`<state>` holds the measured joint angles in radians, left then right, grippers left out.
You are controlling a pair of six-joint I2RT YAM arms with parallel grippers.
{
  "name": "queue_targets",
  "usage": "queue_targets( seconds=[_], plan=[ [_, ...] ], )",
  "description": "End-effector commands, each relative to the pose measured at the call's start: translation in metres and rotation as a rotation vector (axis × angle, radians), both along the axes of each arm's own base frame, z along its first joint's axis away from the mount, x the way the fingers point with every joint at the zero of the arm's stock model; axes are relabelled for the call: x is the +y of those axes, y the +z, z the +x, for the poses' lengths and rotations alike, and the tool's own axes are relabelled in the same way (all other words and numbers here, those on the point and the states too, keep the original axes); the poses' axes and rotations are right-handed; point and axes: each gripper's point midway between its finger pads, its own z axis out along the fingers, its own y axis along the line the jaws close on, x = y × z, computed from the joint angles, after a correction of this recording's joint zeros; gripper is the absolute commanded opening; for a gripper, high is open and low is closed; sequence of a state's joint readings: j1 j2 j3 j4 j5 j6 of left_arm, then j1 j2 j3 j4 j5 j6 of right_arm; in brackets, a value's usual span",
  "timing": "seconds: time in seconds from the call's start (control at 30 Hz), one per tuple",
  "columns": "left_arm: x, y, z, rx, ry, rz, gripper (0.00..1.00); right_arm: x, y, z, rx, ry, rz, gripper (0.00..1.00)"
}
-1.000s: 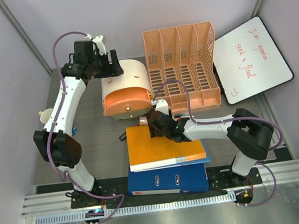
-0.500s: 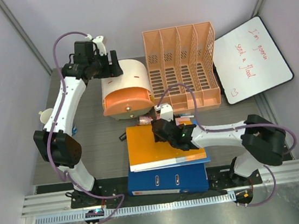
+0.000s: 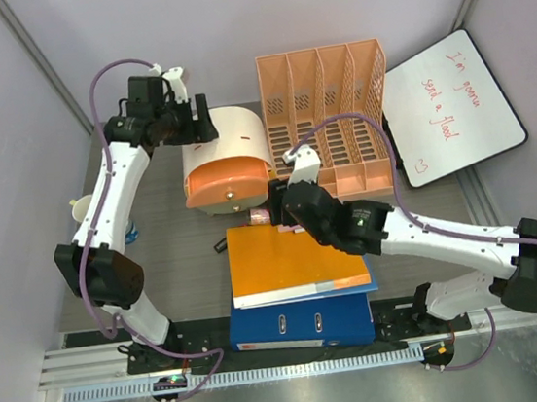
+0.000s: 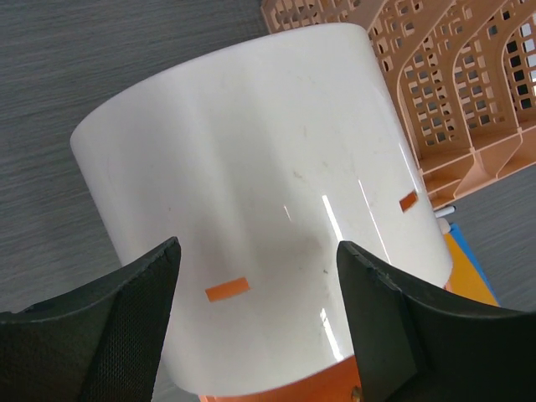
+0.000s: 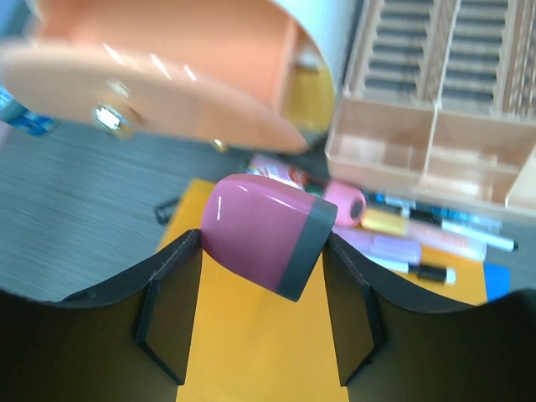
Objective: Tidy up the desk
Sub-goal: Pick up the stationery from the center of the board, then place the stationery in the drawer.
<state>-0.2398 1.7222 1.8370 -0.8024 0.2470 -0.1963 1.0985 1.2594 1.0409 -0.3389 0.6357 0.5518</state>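
The dark grey wood-grain desk (image 3: 173, 262) carries a white rounded desk organiser (image 3: 232, 142) with an orange drawer front (image 3: 227, 182). My left gripper (image 3: 202, 121) is at the organiser's back left edge. In the left wrist view it (image 4: 260, 293) stands open, with the white shell (image 4: 251, 167) showing between its fingers. My right gripper (image 3: 277, 205) hovers over the far end of an orange folder (image 3: 290, 257). It (image 5: 261, 244) is shut on a pink block with a grey end (image 5: 251, 230), held above the folder (image 5: 251, 352).
An orange file rack (image 3: 331, 115) stands at the back, with a whiteboard (image 3: 453, 105) to its right. Pens and markers (image 5: 427, 234) and a small pink cylinder (image 5: 345, 203) lie before the rack. A blue binder (image 3: 303, 324) lies under the folder. A cup (image 3: 80, 209) sits at the left edge.
My right gripper has narrowed onto the pink block and lifted it almost straight up. The left arm has barely moved.
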Motion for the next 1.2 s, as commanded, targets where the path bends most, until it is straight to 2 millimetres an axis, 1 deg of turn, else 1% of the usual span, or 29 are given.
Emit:
queue_targets(
  seconds=[0.0, 0.03, 0.07, 0.1, 0.13, 0.17, 0.2, 0.23, 0.27, 0.3, 0.33, 0.37, 0.4, 0.43, 0.47, 0.5, 0.53, 0.67, 0.77, 0.8, 0.83, 0.97, 1.07, 1.1, 1.13, 1.17],
  plan=[
    [0.004, 0.038, -0.023, -0.082, -0.028, -0.016, 0.76, 0.007, 0.062, 0.031, -0.106, -0.018, 0.004, 0.13],
    [0.004, 0.038, -0.023, -0.083, -0.027, -0.015, 0.76, 0.016, 0.068, 0.041, -0.107, -0.004, 0.004, 0.12],
    [0.004, 0.038, -0.023, -0.081, -0.026, -0.016, 0.76, 0.018, 0.072, 0.047, -0.107, -0.003, 0.005, 0.12],
    [0.004, 0.036, -0.024, -0.076, -0.028, -0.015, 0.76, 0.017, 0.073, 0.058, -0.105, -0.016, 0.003, 0.12],
    [0.004, 0.035, -0.023, -0.073, -0.029, -0.016, 0.76, 0.024, 0.089, 0.062, -0.125, 0.005, 0.019, 0.12],
    [0.003, 0.03, -0.023, -0.064, -0.03, -0.014, 0.76, 0.033, 0.082, 0.07, -0.115, 0.011, -0.003, 0.12],
    [0.004, 0.029, -0.022, -0.064, -0.029, -0.014, 0.76, 0.036, 0.084, 0.075, -0.119, 0.014, -0.006, 0.12],
    [0.004, 0.027, -0.021, -0.061, -0.025, -0.013, 0.76, 0.044, 0.098, 0.079, -0.133, 0.03, 0.016, 0.12],
    [0.003, 0.023, -0.019, -0.055, -0.026, -0.012, 0.76, 0.055, 0.087, 0.084, -0.12, 0.045, -0.013, 0.12],
    [0.003, 0.022, -0.018, -0.052, -0.023, -0.011, 0.76, 0.059, 0.087, 0.087, -0.117, 0.053, -0.014, 0.12],
    [0.002, 0.02, -0.017, -0.046, -0.024, -0.011, 0.76, 0.067, 0.095, 0.089, -0.125, 0.064, 0.001, 0.12],
    [0.003, 0.018, -0.015, -0.046, -0.02, -0.011, 0.76, 0.077, 0.086, 0.093, -0.107, 0.082, -0.01, 0.12],
    [0.002, 0.016, -0.014, -0.041, -0.02, -0.012, 0.76, 0.082, 0.084, 0.094, -0.101, 0.092, -0.011, 0.12],
    [0.002, 0.015, -0.012, -0.041, -0.019, -0.013, 0.76, 0.086, 0.09, 0.096, -0.108, 0.098, 0.001, 0.12],
    [0.002, 0.014, -0.011, -0.041, -0.019, -0.011, 0.76, 0.09, 0.089, 0.096, -0.105, 0.106, 0.002, 0.12],
    [0.001, 0.012, -0.01, -0.038, -0.019, -0.01, 0.76, 0.094, 0.083, 0.098, -0.097, 0.108, -0.007, 0.11],
    [0.001, 0.011, -0.009, -0.034, -0.017, -0.01, 0.76, 0.095, 0.086, 0.099, -0.101, 0.108, -0.001, 0.12],
    [0.001, 0.008, -0.007, -0.035, -0.02, -0.006, 0.75, 0.097, 0.082, 0.099, -0.092, 0.113, -0.002, 0.12],
    [0.001, 0.006, -0.005, -0.033, -0.016, -0.003, 0.75, 0.095, 0.079, 0.095, -0.078, 0.117, 0.003, 0.12],
    [0.001, 0.006, -0.005, -0.034, -0.016, -0.003, 0.76, 0.093, 0.075, 0.093, -0.067, 0.121, -0.001, 0.12],
    [0.001, 0.006, -0.004, -0.033, -0.016, -0.003, 0.76, 0.092, 0.078, 0.091, -0.066, 0.119, 0.009, 0.12],
    [0.0, 0.006, -0.002, -0.033, -0.012, -0.007, 0.75, 0.088, 0.077, 0.085, -0.053, 0.123, 0.02, 0.13],
    [0.0, 0.007, -0.001, -0.035, -0.009, -0.013, 0.75, 0.087, 0.075, 0.084, -0.046, 0.127, 0.014, 0.24],
    [-0.001, 0.007, -0.002, -0.034, -0.012, -0.016, 0.75, 0.087, 0.073, 0.083, -0.042, 0.129, 0.01, 0.37],
    [-0.001, 0.008, -0.001, -0.035, -0.01, -0.016, 0.75, 0.087, 0.073, 0.083, -0.041, 0.13, 0.01, 0.44],
    [0.0, 0.007, -0.001, -0.032, -0.008, -0.015, 0.75, 0.086, 0.074, 0.083, -0.04, 0.128, 0.013, 0.54]
  ],
)
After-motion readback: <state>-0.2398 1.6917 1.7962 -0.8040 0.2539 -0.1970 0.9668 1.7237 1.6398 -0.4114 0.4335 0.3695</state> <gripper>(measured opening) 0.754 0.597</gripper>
